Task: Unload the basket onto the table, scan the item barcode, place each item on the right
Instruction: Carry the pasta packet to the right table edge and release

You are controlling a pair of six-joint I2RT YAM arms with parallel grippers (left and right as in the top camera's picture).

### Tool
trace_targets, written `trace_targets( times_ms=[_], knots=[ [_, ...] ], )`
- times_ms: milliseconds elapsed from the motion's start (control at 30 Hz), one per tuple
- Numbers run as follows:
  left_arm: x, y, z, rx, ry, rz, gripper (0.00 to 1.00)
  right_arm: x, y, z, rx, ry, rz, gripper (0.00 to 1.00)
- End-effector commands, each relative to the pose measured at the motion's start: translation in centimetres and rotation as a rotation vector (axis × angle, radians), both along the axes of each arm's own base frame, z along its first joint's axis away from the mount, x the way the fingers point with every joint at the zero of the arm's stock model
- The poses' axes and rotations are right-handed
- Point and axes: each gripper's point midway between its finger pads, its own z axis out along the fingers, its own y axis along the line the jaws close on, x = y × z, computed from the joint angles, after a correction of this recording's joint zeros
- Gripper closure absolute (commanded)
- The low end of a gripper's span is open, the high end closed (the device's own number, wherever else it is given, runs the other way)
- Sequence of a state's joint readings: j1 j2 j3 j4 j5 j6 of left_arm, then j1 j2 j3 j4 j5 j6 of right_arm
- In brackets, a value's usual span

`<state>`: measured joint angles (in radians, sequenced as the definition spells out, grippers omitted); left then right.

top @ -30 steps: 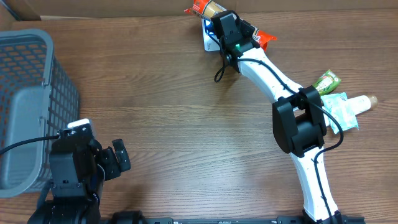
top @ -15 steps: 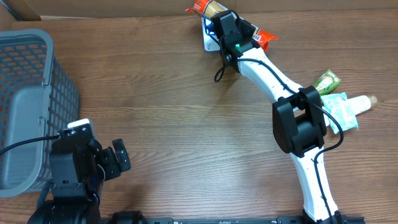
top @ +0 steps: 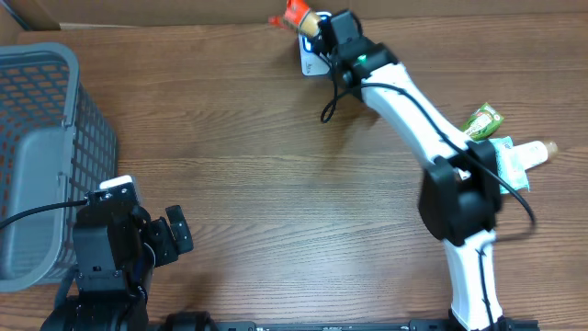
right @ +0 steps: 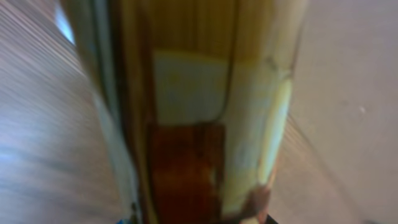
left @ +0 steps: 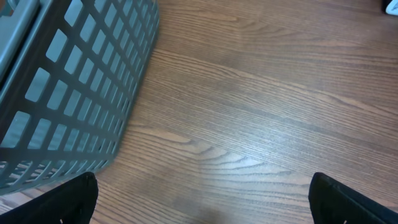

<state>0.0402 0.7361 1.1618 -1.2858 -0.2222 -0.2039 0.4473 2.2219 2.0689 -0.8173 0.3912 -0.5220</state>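
Overhead: you had the right gripper [top: 323, 26] clamped on the snack packet [top: 295, 13] at the far edge of the table [top: 276, 184], near the scanner [top: 310, 62]; the left gripper [top: 175, 232] stood wide apart by the basket [top: 37, 83].
Left wrist: you saw only basket wall and table.
Right wrist: the packet filled your view, blurred.

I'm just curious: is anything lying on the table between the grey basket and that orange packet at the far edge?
No. The overhead view shows only bare wooden table between the basket and the orange packet.
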Motion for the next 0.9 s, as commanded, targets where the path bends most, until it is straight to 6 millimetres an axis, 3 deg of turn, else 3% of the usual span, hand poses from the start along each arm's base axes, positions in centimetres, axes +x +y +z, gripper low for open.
trace_targets(
  times_ms=[0,67,133,167,200,233,267,467,567,667,700,800,867],
  knots=[
    [-0.1,0.4,0.1,0.006,-0.007,0.023,0.00,-5.0,-0.4,19.3,0.594,-0.235,-0.170,0.96],
    [-0.1,0.4,0.1,0.006,-0.007,0.023,0.00,-7.5,-2.6,21.3,0.771,-0.206,-0.339,0.96],
    [-0.1,0.4,0.1,0.006,-0.007,0.023,0.01,-9.5,-5.1,22.1,0.867,-0.182,-0.490,0.96],
    [-0.1,0.4,0.1,0.006,-0.007,0.023,0.01,-11.7,-8.2,22.3,0.926,-0.152,-0.647,0.96],
    [-0.1,0.4,0.1,0.006,-0.007,0.023,0.00,-12.8,-9.7,22.0,0.948,-0.135,-0.732,0.96],
    [-0.1,0.4,0.1,0.006,-0.007,0.023,0.00,-13.9,-11.4,21.5,0.970,-0.117,-0.837,0.96],
    [-0.1,0.4,0.1,0.006,-0.007,0.023,0.00,-16.9,-16.1,19.1,1.009,-0.061,-1.173,0.96],
    [-0.1,0.4,0.1,0.006,-0.007,0.023,0.00,-21.9,-23.1,12.6,0.947,-0.021,-1.778,0.96],
    [-0.1,0.4,0.1,0.006,-0.007,0.023,0.00,-22.4,-24.8,9.0,0.899,-0.007,-1.904,0.96],
    [-0.1,0.4,0.1,0.006,-0.007,0.023,0.00,-21.4,-25.9,5.3,0.868,-0.015,-1.915,0.96],
    [-0.1,0.4,0.1,0.006,-0.007,0.023,0.00,-20.1,-26.1,3.0,0.873,-0.026,-1.869,0.96],
    [-0.1,0.4,0.1,0.006,-0.007,0.023,0.00,-17.5,-26.1,-0.9,0.883,-0.033,-1.704,0.96],
    [-0.1,0.4,0.1,0.006,-0.007,0.023,0.00,-16.9,-25.7,-2.7,0.888,-0.012,-1.639,0.94]
  ],
)
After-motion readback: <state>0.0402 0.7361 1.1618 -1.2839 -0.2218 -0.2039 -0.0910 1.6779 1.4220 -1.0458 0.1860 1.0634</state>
